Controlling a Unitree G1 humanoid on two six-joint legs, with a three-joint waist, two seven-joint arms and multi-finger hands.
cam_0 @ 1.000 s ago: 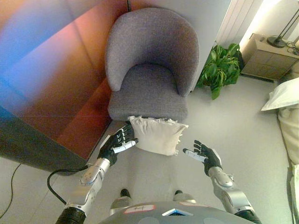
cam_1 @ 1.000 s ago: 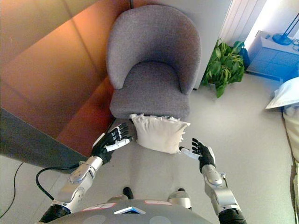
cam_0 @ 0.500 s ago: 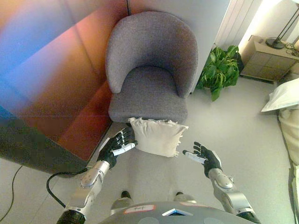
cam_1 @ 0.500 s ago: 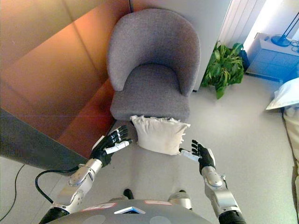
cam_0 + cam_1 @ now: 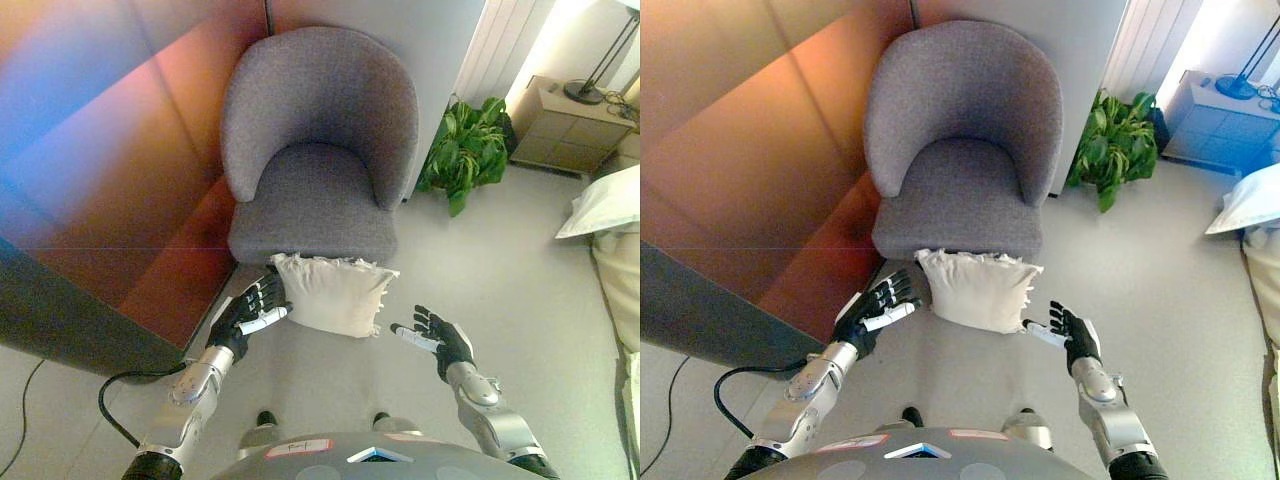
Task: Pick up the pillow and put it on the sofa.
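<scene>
Cream cloth marks the pillow (image 5: 331,295), which sits on the floor (image 5: 520,270) leaning against the front edge of the grey sofa (image 5: 318,150), a tub chair at 12 o'clock from it. At the pillow's 9 o'clock the left hand (image 5: 252,312) has its fingers spread and straight, their tips at the pillow's left edge; whether they actually touch the cloth I cannot tell. At the pillow's 4 o'clock the right hand (image 5: 437,337) is also flat and spread, palm turned inward, near the lower right corner but apart from it.

My reading is that the reach is nearly done and the grasp has not begun: the hands bracket the pillow without holding it. The next move calls for both palms to close in from 9 and 3 o'clock, squeeze the soft cloth evenly, then lift it up and forward onto the seat.

Hidden points: the pillow's back face and its contact with the sofa's base cannot be seen. A plant (image 5: 462,152) stands at the sofa's 3 o'clock, well clear.
</scene>
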